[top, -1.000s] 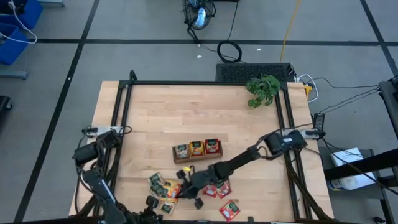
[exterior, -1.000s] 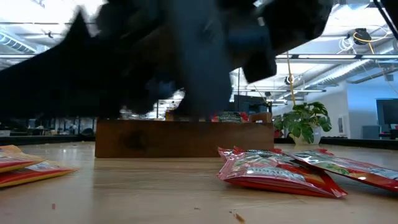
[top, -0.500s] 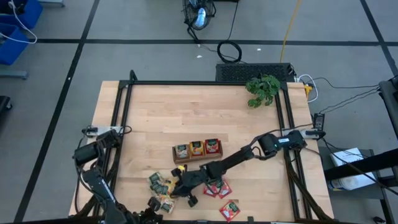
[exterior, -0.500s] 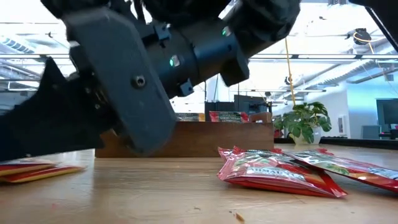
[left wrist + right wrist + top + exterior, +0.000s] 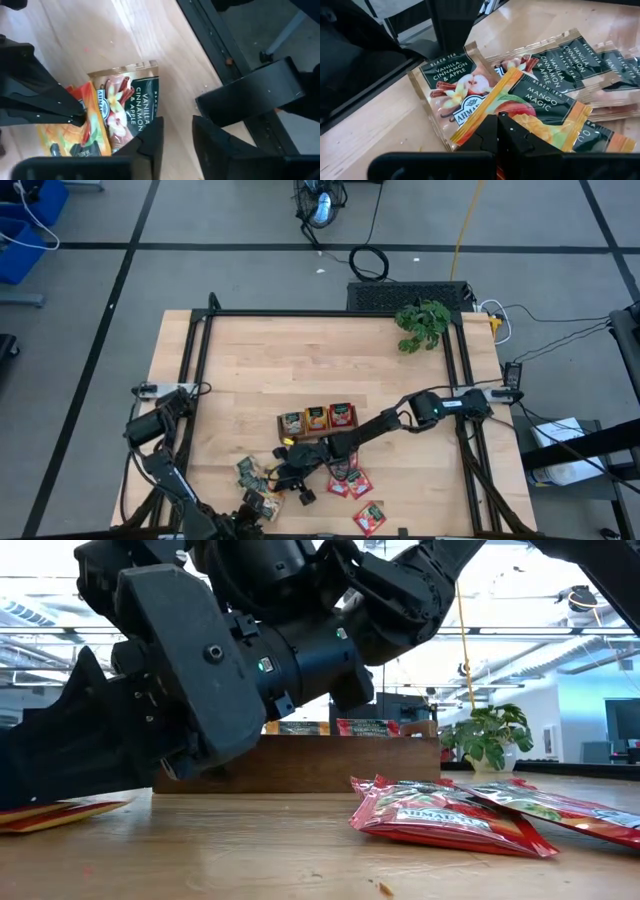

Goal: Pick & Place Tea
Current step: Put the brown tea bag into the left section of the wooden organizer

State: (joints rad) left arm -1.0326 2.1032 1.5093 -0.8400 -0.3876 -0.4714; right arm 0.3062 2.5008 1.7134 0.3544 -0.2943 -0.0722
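Observation:
The tea is small flat sachets lying flat on the wooden table (image 5: 240, 370). An orange sachet (image 5: 540, 112) partly overlaps a dark green one (image 5: 451, 89) near the front edge, with more green ones (image 5: 580, 60) beside them. Red sachets (image 5: 350, 480) lie to their right. My right gripper (image 5: 497, 131), shut, reaches in low over the orange sachet (image 5: 82, 131). My left gripper (image 5: 177, 142) points steeply down at the green sachet (image 5: 131, 107), open. Bare wood shows between its fingers, and one finger (image 5: 150, 142) stands over the sachet's corner. My right gripper lays its shut fingertips (image 5: 75, 116) on the orange sachet near its edge (image 5: 485, 117) over the green one. It comes slanting down from the table's right. The sachet lies flat. My left gripper: I cannot tell whether the finger over the green sachet's corner (image 5: 145, 125) touches it.
A long brown tray (image 5: 318, 421) holding a green, an orange and a red sachet stands just beyond the pile. A leafy plant (image 5: 422, 323) is at the far right corner. A black frame (image 5: 195, 380) runs along the table's sides. The two grippers stand close together.
My right gripper has sunk lower, staying shut, over the orange and green sachets.

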